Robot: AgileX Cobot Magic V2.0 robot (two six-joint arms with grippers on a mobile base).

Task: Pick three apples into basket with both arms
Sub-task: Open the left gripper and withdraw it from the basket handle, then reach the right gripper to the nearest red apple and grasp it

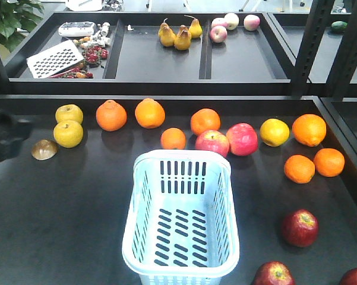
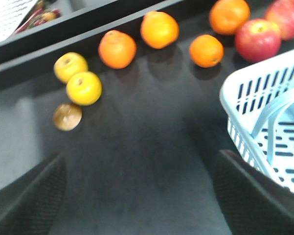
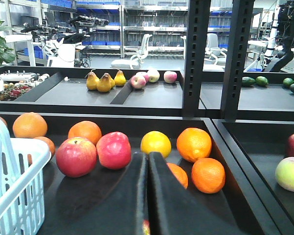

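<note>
While my left fingers [image 2: 29, 200] are hanging apart well to the left of the pale-blue slotted plastic basket [image 2: 244, 88], my right fingers [image 3: 129, 196] are pressing together.

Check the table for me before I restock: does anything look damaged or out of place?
A dull brown lump lies beside the lower yellow fruit at the left; among glossy fruit it looks spoiled, though I cannot tell what it is.

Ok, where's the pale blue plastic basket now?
Front view: the pale blue plastic basket sits centre-front on the black table, nearer than the two pink-red apples, dark maroon apples to its right.
</note>
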